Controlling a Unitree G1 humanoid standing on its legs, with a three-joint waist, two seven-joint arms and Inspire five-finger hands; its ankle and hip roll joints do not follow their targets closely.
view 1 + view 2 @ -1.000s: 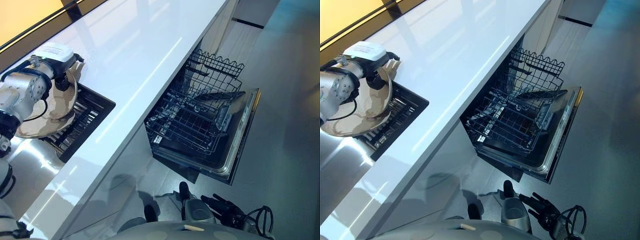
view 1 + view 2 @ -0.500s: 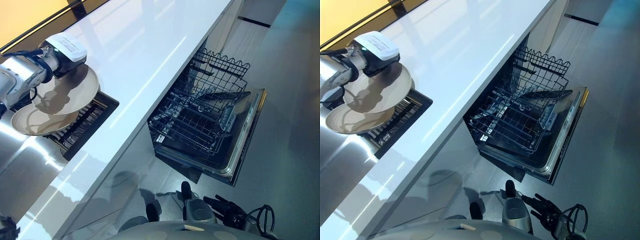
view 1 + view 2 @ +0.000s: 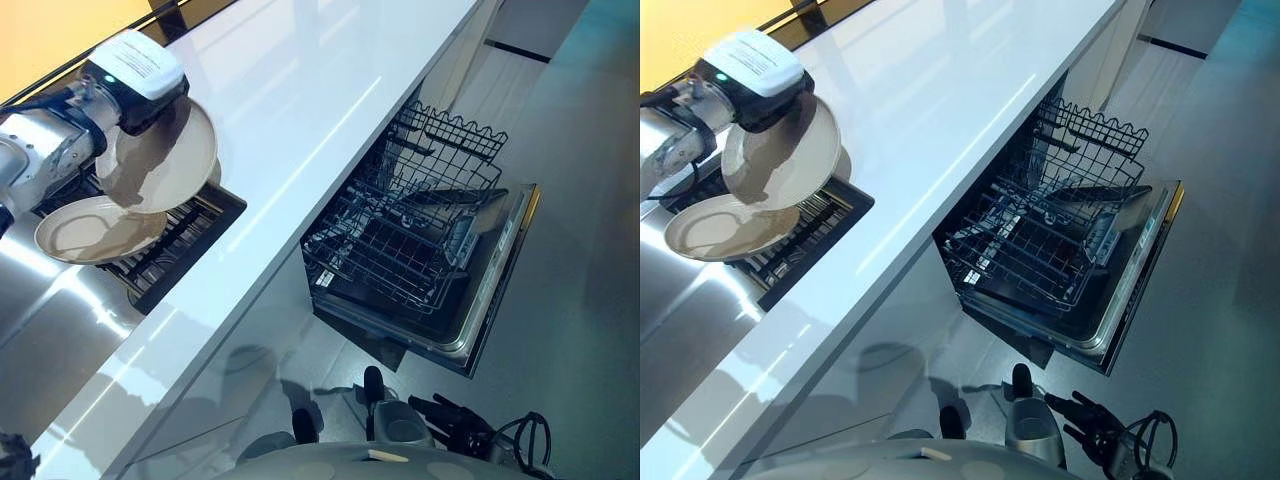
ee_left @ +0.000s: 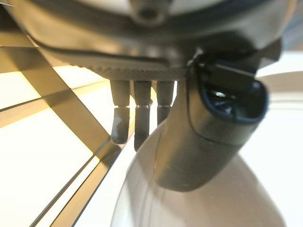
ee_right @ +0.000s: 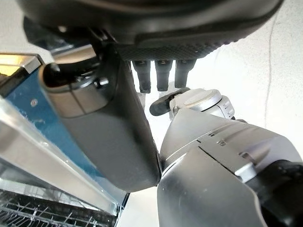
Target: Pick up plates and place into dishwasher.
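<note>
Since a moment ago the left robot hand (image 3: 150, 95) has lifted the beige plate (image 3: 160, 158) higher and tipped it more on edge, clear of the second plate (image 3: 95, 228) that lies below it on the dark drying rack (image 3: 185, 245). The long white countertop (image 3: 310, 100) runs diagonally through the head views, and beside it on the floor side the dishwasher (image 3: 470, 300) stands with its door down and its wire rack (image 3: 400, 250) pulled out, well apart from both plates. In the left wrist view the thumb (image 4: 208, 137) lies across the plate's face with the fingers (image 4: 137, 123) curled at its rim, pinching it. The right robot hand (image 5: 109, 127) hangs low by the floor, its fingers straight and holding nothing.
</note>
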